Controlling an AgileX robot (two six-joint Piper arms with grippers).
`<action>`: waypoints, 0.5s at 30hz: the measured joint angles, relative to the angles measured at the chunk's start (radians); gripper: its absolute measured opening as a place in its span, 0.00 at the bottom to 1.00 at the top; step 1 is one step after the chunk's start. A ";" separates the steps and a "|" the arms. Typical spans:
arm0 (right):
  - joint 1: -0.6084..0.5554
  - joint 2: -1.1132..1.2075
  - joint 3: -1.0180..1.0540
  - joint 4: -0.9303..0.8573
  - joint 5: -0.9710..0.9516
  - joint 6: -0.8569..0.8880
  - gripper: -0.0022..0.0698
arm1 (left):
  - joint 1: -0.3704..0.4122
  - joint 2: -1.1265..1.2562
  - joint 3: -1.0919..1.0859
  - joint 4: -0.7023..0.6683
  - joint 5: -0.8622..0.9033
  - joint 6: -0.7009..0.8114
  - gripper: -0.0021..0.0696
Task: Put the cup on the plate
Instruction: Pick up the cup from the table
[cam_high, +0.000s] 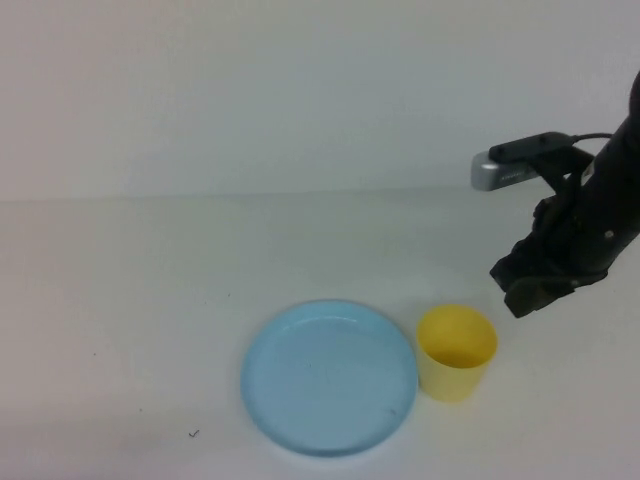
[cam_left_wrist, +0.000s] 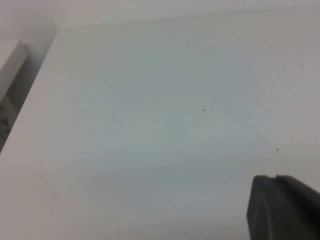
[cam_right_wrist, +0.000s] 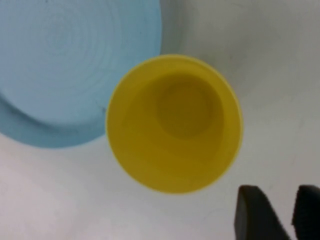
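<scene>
Right now my right gripper (cam_high: 528, 292) hangs above the white table (cam_high: 120, 300), up and to the right of the small yellow plastic tumbler (cam_high: 456, 352), not touching it. Its two dark fingertips (cam_right_wrist: 255, 215) show in my right wrist view with a narrow gap between them, holding nothing. That cup stands upright and empty, just beside the right edge of the round pale-blue plastic plate (cam_high: 329, 378), which lies flat and bare. My left gripper (cam_left_wrist: 282, 207) shows only as a dark corner over bare table; it is shut on nothing.
</scene>
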 joint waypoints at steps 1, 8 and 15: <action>0.000 0.018 0.000 0.002 -0.011 0.000 0.30 | 0.000 0.000 0.000 0.000 0.000 0.000 0.03; 0.000 0.095 0.000 0.050 -0.092 0.000 0.53 | 0.000 0.002 0.000 0.000 0.000 0.000 0.03; 0.000 0.146 -0.002 0.071 -0.144 0.000 0.55 | 0.000 0.002 0.000 0.000 0.000 0.000 0.03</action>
